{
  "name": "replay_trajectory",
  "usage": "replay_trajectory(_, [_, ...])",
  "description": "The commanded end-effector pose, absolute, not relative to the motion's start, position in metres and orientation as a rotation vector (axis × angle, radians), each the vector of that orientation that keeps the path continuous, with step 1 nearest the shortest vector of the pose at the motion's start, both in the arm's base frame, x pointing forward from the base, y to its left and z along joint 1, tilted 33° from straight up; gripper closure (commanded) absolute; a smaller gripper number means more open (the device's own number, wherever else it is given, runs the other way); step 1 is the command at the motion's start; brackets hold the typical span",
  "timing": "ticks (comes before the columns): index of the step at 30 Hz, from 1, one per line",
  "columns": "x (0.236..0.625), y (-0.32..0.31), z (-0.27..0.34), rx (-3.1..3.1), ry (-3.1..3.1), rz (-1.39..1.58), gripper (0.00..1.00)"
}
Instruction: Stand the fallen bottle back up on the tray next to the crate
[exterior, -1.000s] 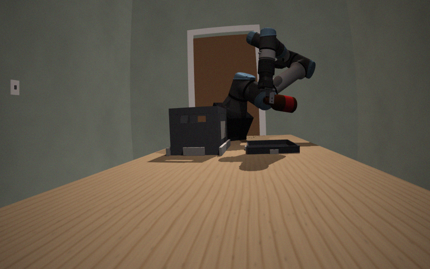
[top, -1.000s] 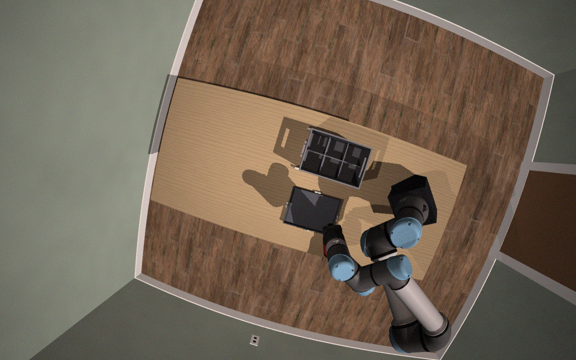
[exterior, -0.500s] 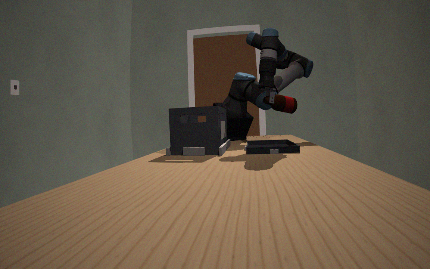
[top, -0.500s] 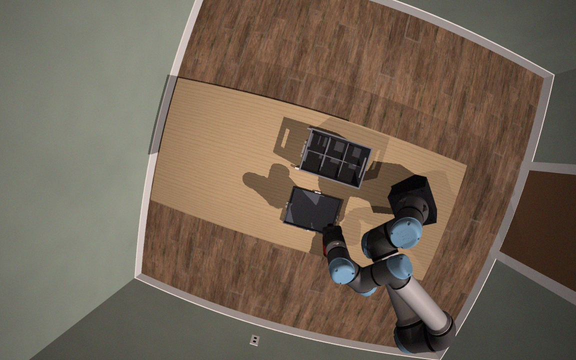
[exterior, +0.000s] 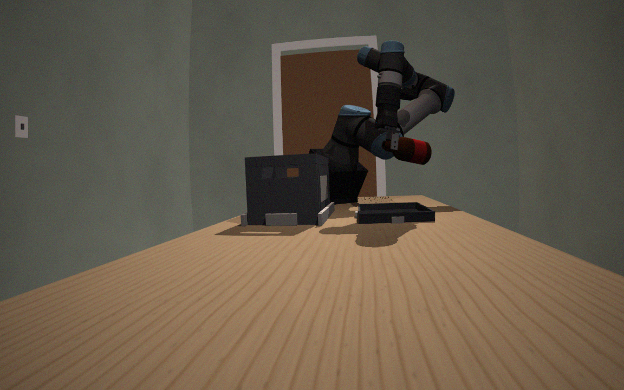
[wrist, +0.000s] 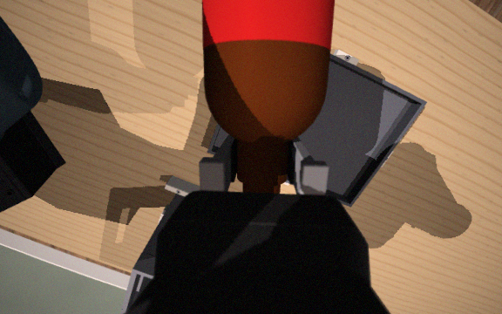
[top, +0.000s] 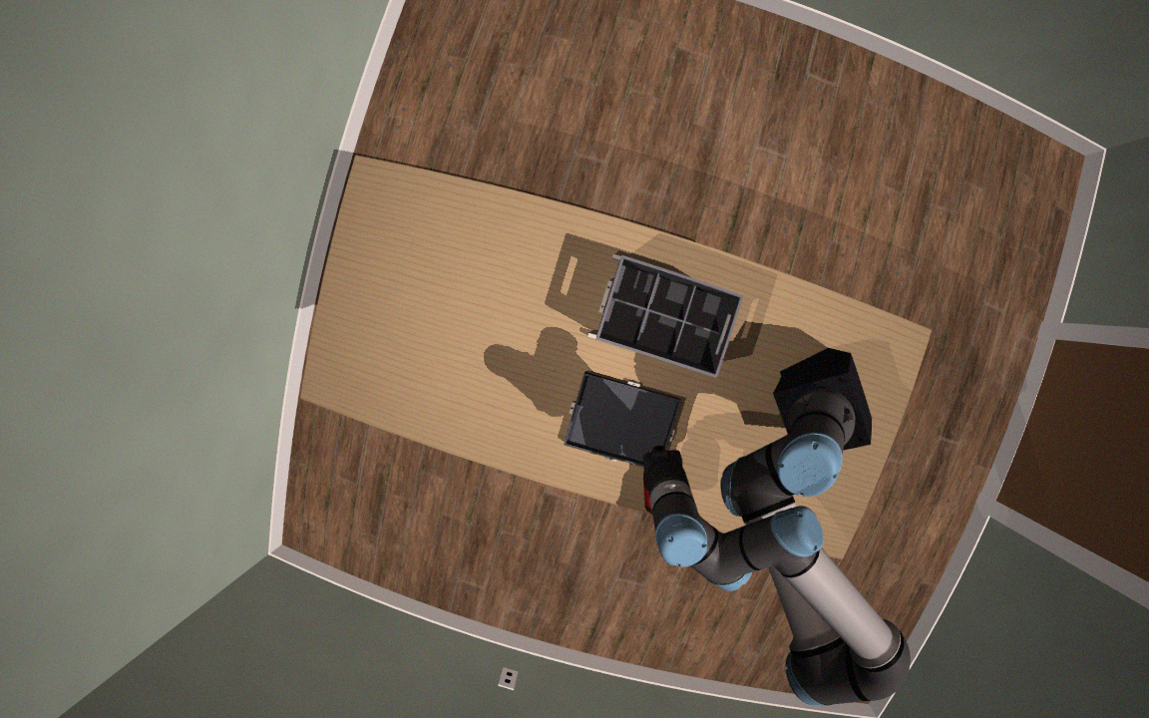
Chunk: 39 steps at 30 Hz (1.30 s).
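The brown bottle with a red label [top: 647, 496] [exterior: 413, 150] [wrist: 268, 78] is in the air, nearly horizontal, its base slightly lower than its neck. My gripper [exterior: 392, 143] [wrist: 262, 150] is shut on the bottle's neck, well above the tray. In the top view the gripper's fingers are hidden under the wrist, near the tray's lower right corner, and only a sliver of red label shows. The shallow dark tray [top: 618, 419] [exterior: 416, 216] [wrist: 351, 113] lies flat on the table, with nothing standing in it.
The taller dark crate [top: 657, 357] [exterior: 280, 194] with six compartments stands beside the tray, across a narrow gap. Light brackets sit around the foot of both. The wooden table [top: 418, 294] [exterior: 304, 300] has its long edge close to the tray's outer side. The arm's base is right of the crate in the top view.
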<state>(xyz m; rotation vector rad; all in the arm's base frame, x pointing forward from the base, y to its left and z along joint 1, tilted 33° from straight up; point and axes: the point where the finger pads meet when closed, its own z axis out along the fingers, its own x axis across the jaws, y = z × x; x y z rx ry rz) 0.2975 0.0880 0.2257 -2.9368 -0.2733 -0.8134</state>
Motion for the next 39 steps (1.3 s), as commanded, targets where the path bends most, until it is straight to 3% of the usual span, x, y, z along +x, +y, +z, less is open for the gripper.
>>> replay_trajectory(1, [0.2976, 0.0879, 0.2261, -2.937, -0.274, -0.814, 1.0])
replay_trajectory(39, [0.295, 0.0877, 0.2226, -3.01, -0.262, -0.808, 1.0])
